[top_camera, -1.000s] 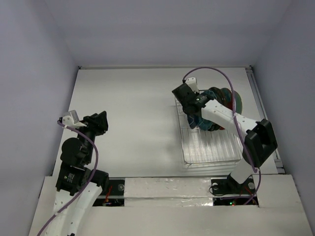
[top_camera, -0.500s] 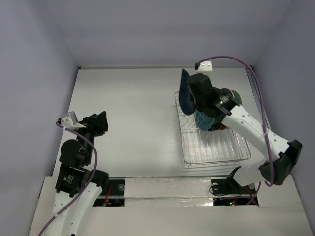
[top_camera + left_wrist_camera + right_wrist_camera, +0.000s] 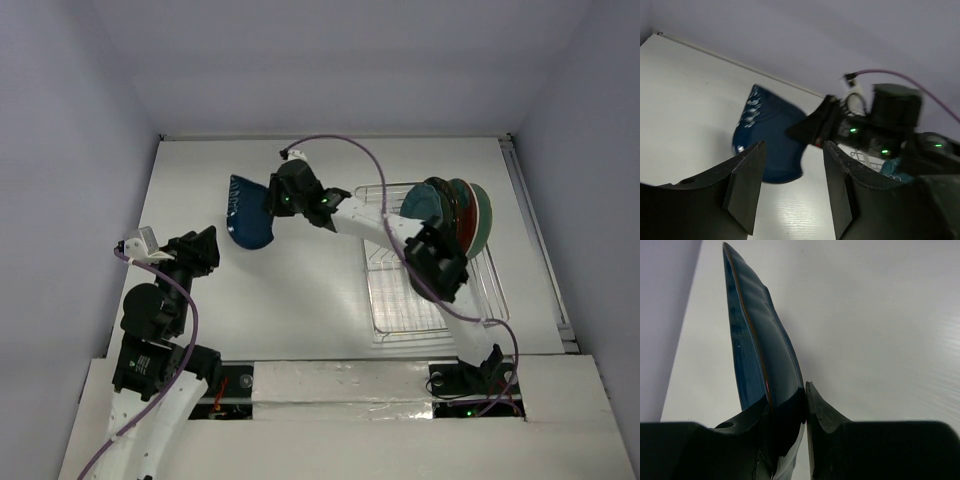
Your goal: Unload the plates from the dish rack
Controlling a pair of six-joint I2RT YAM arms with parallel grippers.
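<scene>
At the near left, my left gripper (image 3: 197, 250) hangs over the tabletop (image 3: 290, 290) with its jaws spread wide and nothing between them. Over on the right sits the dish rack (image 3: 400, 310), its near half bare wire. Farther out, mid-table, my right gripper (image 3: 274, 201) is clamped tight on the rim of the dark blue plate (image 3: 245, 215), holding it on edge left of the rack and apart from it. At the rack's far end, the other plates (image 3: 458, 213) stand upright, packed together.

white table (image 3: 280, 290), silver wire dish rack (image 3: 430, 300) at right
</scene>
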